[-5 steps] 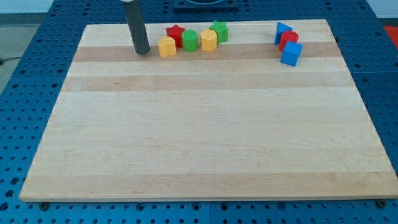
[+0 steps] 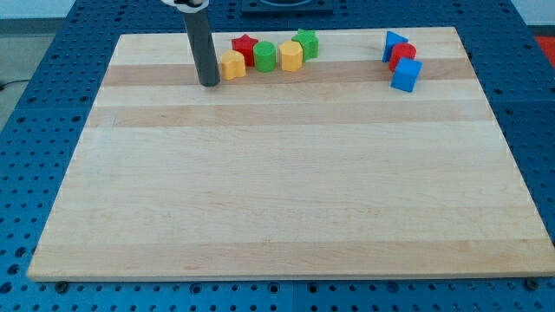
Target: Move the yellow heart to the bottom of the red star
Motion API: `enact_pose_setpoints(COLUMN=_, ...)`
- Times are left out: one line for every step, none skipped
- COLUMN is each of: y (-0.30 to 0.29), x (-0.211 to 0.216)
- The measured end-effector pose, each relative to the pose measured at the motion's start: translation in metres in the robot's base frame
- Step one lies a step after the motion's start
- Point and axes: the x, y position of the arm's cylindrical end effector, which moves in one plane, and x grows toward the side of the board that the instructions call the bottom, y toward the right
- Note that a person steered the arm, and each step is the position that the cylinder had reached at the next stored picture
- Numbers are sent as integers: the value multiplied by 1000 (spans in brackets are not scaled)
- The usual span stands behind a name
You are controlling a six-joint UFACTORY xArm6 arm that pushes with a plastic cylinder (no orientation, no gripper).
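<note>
The yellow heart [image 2: 232, 65] lies near the board's top edge, just below and left of the red star [image 2: 244, 47], touching it. My tip [image 2: 208, 83] rests on the board right beside the yellow heart's left side, slightly lower than it. The dark rod rises from there to the view's top.
A green cylinder [image 2: 265, 56], a yellow hexagon [image 2: 291, 56] and a green star [image 2: 305, 42] continue the row to the right of the red star. A blue triangle [image 2: 395, 43], a red cylinder [image 2: 402, 55] and a blue cube [image 2: 406, 75] cluster at the top right.
My tip has moved right and a little down, closing in on the yellow heart's left side. The blocks have not visibly moved.
</note>
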Motion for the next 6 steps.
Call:
enact_pose_setpoints(y=-6, x=-6)
enact_pose_setpoints(y=-7, x=-12)
enact_pose_setpoints(y=1, x=-12)
enact_pose_setpoints(y=17, x=-12)
enact_pose_setpoints(y=33, x=-12)
enact_pose_setpoints(y=48, x=20)
